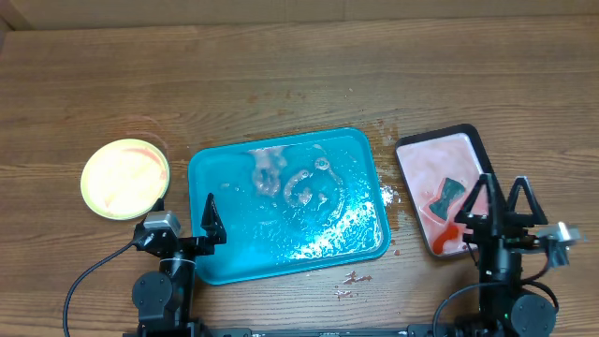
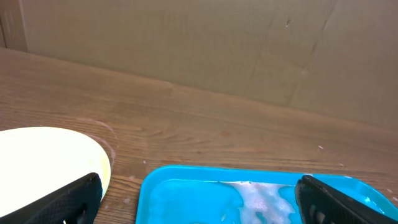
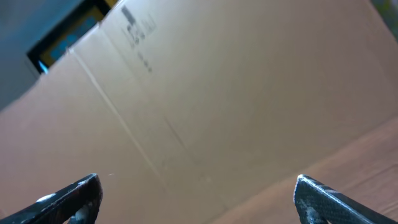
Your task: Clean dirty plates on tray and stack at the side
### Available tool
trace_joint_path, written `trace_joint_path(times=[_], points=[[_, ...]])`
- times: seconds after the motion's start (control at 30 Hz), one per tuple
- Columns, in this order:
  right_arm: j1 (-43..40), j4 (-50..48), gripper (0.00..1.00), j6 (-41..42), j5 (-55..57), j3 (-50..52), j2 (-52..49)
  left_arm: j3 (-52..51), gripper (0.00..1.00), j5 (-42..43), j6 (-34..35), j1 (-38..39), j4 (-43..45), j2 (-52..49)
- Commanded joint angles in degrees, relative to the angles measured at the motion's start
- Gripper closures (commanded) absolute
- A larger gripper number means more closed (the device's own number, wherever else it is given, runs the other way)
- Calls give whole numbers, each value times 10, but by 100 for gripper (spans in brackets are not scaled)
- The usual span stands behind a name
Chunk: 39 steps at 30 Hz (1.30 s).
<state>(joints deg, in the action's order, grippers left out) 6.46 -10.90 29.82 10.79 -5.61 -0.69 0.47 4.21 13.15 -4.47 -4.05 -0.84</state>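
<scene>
One yellow plate (image 1: 124, 178) sits on the worktop (image 1: 299, 84) at 10 o'clock from the left end effector (image 1: 184, 223), just beside it. The tray (image 1: 225, 248), at its 3 o'clock, holds only suds. Both end effectors gape wide and empty, and the right end effector (image 1: 505, 198) is well apart.

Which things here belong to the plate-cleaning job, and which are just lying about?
Job:
- yellow-green plate, on the bare table left of the tray
- turquoise tray, wet and sudsy, no plate on it
- left gripper, right gripper, both open and empty
- black-rimmed tray with a green sponge in it

Lying about:
- cardboard wall
</scene>
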Motion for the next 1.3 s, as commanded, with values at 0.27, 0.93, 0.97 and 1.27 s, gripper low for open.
trace_joint_path(times=[0.27,0.93,0.97,1.27], points=[[-1,102,0,-172,-92,22,5,-2,0,-2,-12,4,-2,6],[-1,157,0,-133,-97,52,5,-2,0,-2,-12,4,-2,6],[-1,157,0,-133,-96,52,5,-2,0,-2,-12,4,-2,6],[-1,157,0,-133,-103,52,5,-2,0,-2,-12,4,-2,6]])
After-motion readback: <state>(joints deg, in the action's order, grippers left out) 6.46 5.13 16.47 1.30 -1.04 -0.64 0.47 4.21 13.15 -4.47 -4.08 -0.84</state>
